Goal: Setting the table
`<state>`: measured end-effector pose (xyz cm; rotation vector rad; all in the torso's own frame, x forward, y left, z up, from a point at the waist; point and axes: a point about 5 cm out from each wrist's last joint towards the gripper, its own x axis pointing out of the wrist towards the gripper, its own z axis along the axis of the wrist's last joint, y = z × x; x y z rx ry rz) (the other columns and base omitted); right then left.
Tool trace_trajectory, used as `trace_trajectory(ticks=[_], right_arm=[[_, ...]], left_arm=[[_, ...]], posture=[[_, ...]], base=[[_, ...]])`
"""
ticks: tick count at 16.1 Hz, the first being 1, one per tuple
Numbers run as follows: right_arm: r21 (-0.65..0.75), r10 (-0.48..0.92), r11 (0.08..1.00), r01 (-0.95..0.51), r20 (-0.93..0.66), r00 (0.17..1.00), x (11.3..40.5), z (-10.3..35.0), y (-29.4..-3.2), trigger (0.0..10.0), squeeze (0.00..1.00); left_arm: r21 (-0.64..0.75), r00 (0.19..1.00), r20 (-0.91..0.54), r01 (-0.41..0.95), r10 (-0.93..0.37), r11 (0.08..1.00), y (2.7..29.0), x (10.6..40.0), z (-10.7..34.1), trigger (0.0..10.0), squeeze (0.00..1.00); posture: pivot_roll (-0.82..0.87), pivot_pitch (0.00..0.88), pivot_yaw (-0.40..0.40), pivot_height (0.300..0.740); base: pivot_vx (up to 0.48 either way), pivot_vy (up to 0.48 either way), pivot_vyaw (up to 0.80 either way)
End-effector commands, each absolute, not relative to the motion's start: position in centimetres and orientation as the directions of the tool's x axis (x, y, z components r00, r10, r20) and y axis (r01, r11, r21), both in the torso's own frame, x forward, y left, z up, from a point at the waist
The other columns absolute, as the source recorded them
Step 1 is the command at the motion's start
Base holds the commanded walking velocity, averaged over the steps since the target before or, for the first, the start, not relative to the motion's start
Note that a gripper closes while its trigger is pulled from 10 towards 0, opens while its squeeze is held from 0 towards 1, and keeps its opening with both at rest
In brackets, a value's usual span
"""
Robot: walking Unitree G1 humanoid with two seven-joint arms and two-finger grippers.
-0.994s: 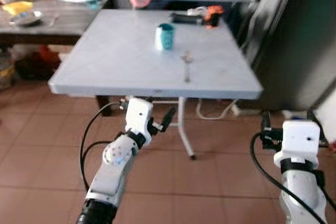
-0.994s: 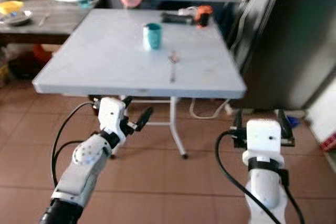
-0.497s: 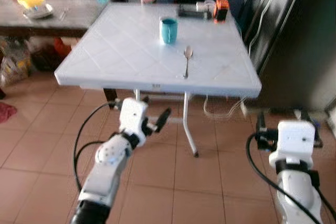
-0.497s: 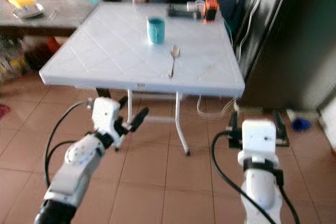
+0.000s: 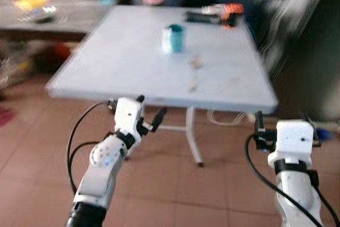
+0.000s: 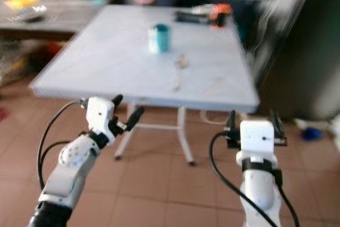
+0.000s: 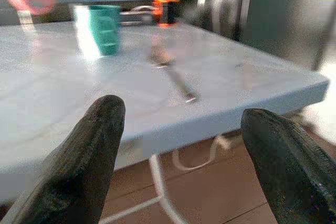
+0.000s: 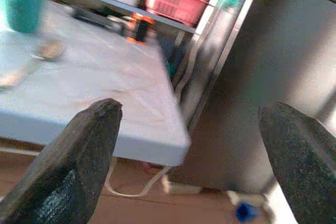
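On the pale tabletop (image 5: 133,57), toward its far edge and roughly midway across, stands a teal cup (image 5: 176,38), upright. Nearer the front edge, a little to the cup's right, lies a spoon (image 5: 194,73), its bowl pointing toward the cup and its handle toward the front edge (both head views are smeared with motion blur, so fine detail is lost). By the far right corner sits an orange-and-black object (image 5: 231,15), too blurred to name. Below the tabletop's front edge, over the tiled floor (image 5: 159,179), the left gripper (image 5: 150,115) hangs with its black fingers (image 7: 79,166) spread apart and nothing between them. Off beyond the table's right corner, the right gripper (image 8: 184,166) is likewise splayed wide and empty, its fingers (image 8: 68,166) far apart.
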<state>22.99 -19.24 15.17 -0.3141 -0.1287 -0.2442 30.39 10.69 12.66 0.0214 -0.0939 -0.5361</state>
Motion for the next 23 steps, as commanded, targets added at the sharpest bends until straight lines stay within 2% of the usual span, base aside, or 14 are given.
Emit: trace_trajectory(ticks=[1, 10, 15, 23], right_arm=[[-0.299, -0.241, 0.911, 0.282, 0.169, 0.956, 22.88, 15.26, -19.84, 10.0, 0.0], [-0.287, -0.245, 0.915, 0.283, 0.159, 0.956, 22.74, 14.93, -19.54, 10.0, 0.0], [-0.282, -0.248, 0.917, 0.283, 0.154, 0.956, 22.62, 14.73, -19.36, 10.0, 0.0], [-0.279, -0.258, 0.914, 0.293, 0.155, 0.954, 22.38, 14.69, -19.25, 10.0, 0.0]], left_arm=[[0.047, 0.84, 0.093, 0.533, -0.535, 0.845, 9.9, 30.38, 12.91, 10.0, 0.0], [0.054, 0.843, 0.077, 0.529, -0.532, 0.847, 10.2, 30.46, 12.83, 10.0, 0.0], [0.036, 0.85, 0.065, 0.522, -0.523, 0.852, 10.3, 30.56, 12.69, 10.0, 0.0], [0.035, 0.843, 0.053, 0.533, -0.535, 0.845, 10.31, 30.49, 12.68, 10.0, 0.0]], posture=[[0.05, 0.055, -0.005, 0.74], [0.05, 0.062, 0.005, 0.74], [0.05, 0.065, 0.011, 0.74], [0.05, 0.075, 0.019, 0.74]], base=[[0.48, 0.0, 0.0], [0.472, 0.0, 0.0], [0.0, 0.0, 0.0], [0.0, 0.393, 0.0]])
